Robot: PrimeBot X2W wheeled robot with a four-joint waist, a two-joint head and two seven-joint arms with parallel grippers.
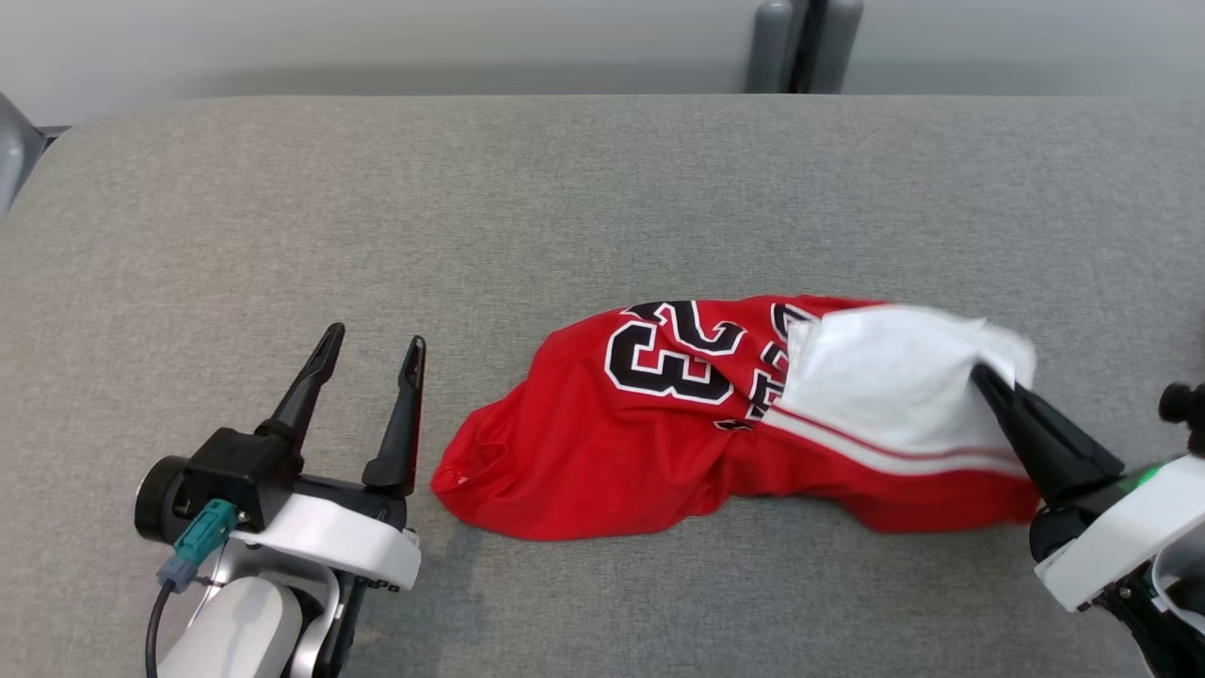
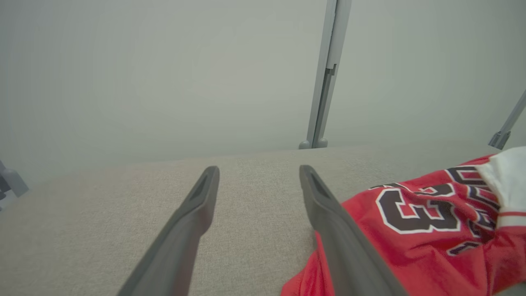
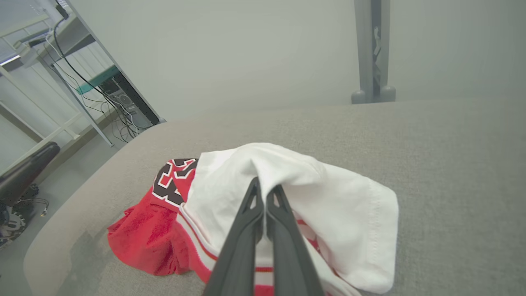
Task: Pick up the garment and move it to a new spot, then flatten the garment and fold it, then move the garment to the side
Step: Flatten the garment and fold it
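Right now my right fingers [image 3: 252, 213] are clenched tight on a fold of white cloth at the right end of the garment [image 1: 640, 443], the tips buried in a peak of fabric that rises around them. My left fingers [image 1: 405, 414] are released and spread wide, grasping nothing, hovering above the tabletop just beside the garment's left hem. The worry, as I judge it, is that the pinch is narrow and may catch only the outer white layer. If I lift from here, that layer could slide out, or the red bulk could hang, unroll and drag across the grey tabletop [image 1: 602, 188], whose cloth-like surface would likely tug at it. One grip at one end also means the piece will probably swing and bunch further, making the flattening harder at the new spot. My left fingers are well above the level of the hem, so a sideways pull is unlikely to snag it on them. The garment itself lies crumpled on the tabletop between my two arms, toward the right and near the front edge. It is a red jersey with a black, white-edged 23, striped trim, and a white part turned up over its right side.
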